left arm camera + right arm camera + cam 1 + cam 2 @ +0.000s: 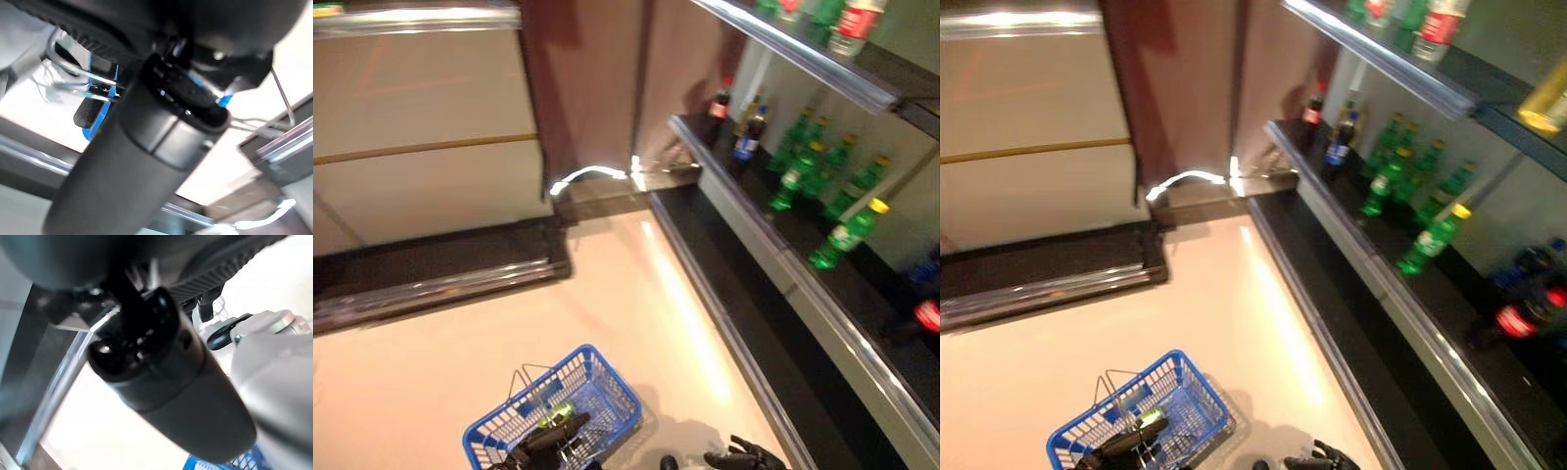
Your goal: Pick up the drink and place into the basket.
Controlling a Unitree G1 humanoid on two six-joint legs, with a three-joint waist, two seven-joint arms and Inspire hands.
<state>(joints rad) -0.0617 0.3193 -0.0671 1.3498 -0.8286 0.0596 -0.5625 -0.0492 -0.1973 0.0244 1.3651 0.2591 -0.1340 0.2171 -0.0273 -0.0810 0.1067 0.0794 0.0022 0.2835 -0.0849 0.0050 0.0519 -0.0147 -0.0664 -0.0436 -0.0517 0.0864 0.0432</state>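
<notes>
A green drink bottle (pixel 556 412) lies inside the one blue basket (pixel 607 387) on the pale floor, right under the left hand (pixel 551 437), whose dark fingers reach over the basket's near rim; they grip the basket's wire handle. The right hand (pixel 744 456) hangs beside the basket with fingers open, holding nothing. The left wrist view shows the basket's wire handles (pixel 83 81) close by that hand, while the eye views show the shelf (pixel 822 284) of green bottles (pixel 847 233), blurred beyond counting.

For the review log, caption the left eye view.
Left hand carries blue basket with a green bottle inside; right hand beside shelf of drinks.
</notes>
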